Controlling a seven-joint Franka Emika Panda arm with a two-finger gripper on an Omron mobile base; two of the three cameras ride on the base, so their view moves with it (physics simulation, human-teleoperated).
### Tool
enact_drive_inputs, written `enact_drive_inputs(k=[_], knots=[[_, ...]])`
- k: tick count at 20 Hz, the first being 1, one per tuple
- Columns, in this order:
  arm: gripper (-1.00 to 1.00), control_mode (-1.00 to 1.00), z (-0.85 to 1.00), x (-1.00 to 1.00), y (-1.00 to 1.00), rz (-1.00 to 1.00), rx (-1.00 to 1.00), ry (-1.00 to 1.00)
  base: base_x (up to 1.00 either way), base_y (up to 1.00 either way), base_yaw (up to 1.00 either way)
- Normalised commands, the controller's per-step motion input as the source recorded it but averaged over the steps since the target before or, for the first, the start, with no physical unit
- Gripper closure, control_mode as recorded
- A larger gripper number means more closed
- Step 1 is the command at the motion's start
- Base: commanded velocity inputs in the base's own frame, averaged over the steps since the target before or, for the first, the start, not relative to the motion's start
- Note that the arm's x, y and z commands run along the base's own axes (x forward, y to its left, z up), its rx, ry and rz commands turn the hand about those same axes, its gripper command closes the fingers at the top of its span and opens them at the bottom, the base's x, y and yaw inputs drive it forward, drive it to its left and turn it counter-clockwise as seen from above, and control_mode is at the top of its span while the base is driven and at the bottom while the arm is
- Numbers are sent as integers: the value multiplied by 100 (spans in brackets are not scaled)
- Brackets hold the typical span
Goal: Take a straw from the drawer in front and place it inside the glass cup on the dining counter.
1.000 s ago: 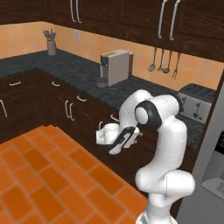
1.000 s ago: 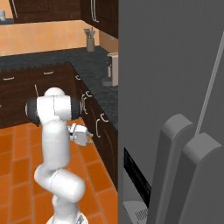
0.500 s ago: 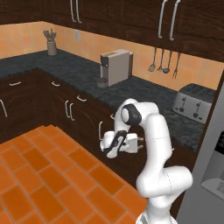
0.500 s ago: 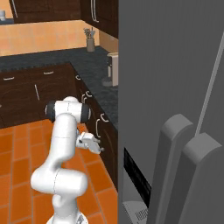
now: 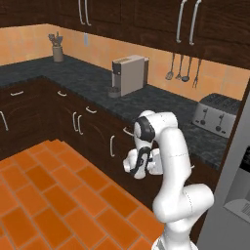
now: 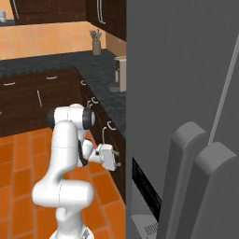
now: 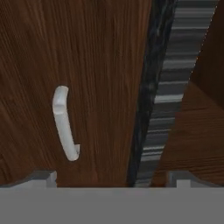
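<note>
The drawer [image 7: 100,65] is a dark-brown wood front, shut, with a curved silver handle [image 7: 64,123] that appears on end in the rolled hand view. My gripper [image 7: 113,178] is open and empty, its fingertips [image 7: 42,177] spread wide just short of the front, and the handle lies toward one fingertip. From the base views, the gripper [image 5: 138,165] [image 6: 116,158] hangs low against the cabinet row, under the black counter's edge. The straw is hidden. The glass cup and the dining counter are out of view.
A black speckled counter [image 5: 161,105] carries a coffee machine [image 5: 129,74], a toaster [image 5: 218,113] and a utensil holder [image 5: 57,52]. A grey fridge [image 6: 186,116] stands close on the right. Orange tiled floor [image 5: 44,195] lies open to the left.
The arm has swung down and in toward the cabinet front, bringing the gripper close to the drawer. The jaws have stayed open.
</note>
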Motion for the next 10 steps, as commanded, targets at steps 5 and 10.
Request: enact_drive_inputs(k=[5, 10], knots=[[-100, -100, -9, -19, -43, 10, 19, 14, 0, 0, 0], [-100, -100, -34, 0, -27, 12, 11, 5, 0, 0, 0]])
